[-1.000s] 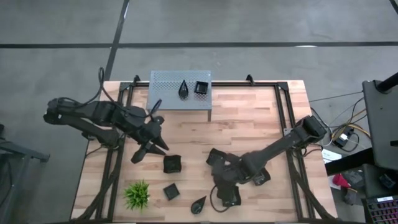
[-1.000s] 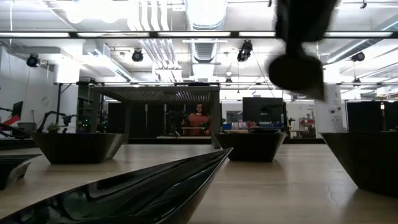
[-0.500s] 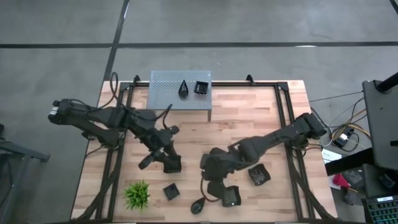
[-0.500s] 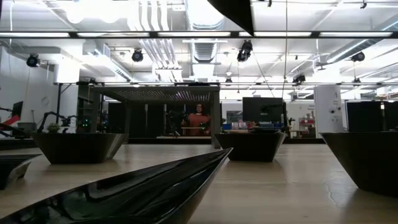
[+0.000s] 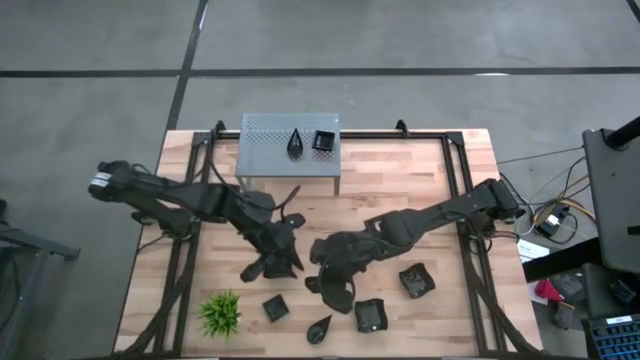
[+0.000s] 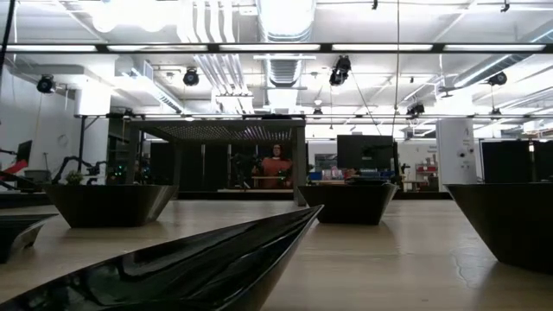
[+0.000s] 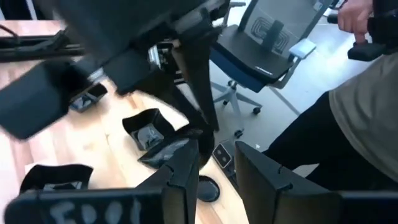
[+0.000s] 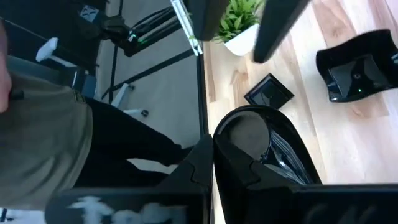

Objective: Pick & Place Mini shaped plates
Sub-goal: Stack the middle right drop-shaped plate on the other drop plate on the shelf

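Mini shaped plates (image 5: 415, 280) lie scattered over the wooden table (image 5: 400, 190), most of them along the edge opposite the grey perforated shelf (image 5: 270, 150). Two sit up on that shelf: a shelf teardrop (image 5: 296, 143) and, just beside it, a shelf square (image 5: 324, 141).

The left arm reaches in from the table's left edge towards the middle. The left claw (image 5: 276, 262) hangs over a middle square plate (image 5: 284, 264), with its fingers (image 7: 180, 174) spread and open floor showing in the gap between them. The high view does not show whether they touch the plate.

The right arm comes in from the right edge. The right claw (image 5: 333, 285) is near the left claw, apart from it, and its fingers (image 8: 198, 163) appear pressed together. Held between them in the right wrist view is a glossy teardrop plate (image 8: 273, 155). In the high view another teardrop plate rests on the table close to the edge opposite the shelf.

Along that same edge sit a small square plate (image 5: 275, 308) and a larger square plate (image 5: 370, 316). A spiky green plant (image 5: 221, 313) stands nearer the left corner.

From table height a teardrop fills the foreground, with square plates standing behind it. Beyond the table, a person (image 7: 367, 118) in a khaki top stands near an office chair (image 7: 267, 43).
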Controlling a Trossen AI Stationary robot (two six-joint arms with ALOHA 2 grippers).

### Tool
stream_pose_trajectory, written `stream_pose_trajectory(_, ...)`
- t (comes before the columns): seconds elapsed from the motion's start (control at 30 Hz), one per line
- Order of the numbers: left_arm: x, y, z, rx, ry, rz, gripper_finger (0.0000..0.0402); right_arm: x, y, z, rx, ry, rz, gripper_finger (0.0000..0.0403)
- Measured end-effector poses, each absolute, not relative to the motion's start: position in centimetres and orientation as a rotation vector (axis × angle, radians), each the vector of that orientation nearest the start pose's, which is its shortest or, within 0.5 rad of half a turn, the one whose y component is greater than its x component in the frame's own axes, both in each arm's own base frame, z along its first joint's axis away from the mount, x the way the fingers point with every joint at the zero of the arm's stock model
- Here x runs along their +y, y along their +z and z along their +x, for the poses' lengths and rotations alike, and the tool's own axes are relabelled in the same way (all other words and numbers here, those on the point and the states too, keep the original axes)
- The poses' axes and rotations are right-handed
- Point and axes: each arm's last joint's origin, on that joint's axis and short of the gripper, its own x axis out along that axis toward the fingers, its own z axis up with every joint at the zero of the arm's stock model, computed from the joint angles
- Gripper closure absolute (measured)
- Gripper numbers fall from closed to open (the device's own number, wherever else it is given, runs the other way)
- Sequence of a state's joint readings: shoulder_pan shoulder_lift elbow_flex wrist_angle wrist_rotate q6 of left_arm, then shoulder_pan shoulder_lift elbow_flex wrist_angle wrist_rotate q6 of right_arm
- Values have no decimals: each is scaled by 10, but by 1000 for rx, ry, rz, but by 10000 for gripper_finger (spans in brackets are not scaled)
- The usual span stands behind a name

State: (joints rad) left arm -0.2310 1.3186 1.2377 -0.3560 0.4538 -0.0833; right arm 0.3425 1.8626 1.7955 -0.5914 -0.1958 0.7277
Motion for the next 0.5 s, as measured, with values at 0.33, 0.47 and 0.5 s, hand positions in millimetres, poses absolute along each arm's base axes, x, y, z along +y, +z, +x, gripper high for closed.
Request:
stream_pose_trajectory(0.33,-87,348,287,507,-712,-144,305,142,341,396,821,253,644,395)
stream_pose_trajectory(0.47,-90,347,290,499,-722,-132,305,142,342,397,800,279,628,395)
stream_pose_trajectory(0.5,-90,347,290,497,-724,-132,305,142,343,398,789,287,625,395)
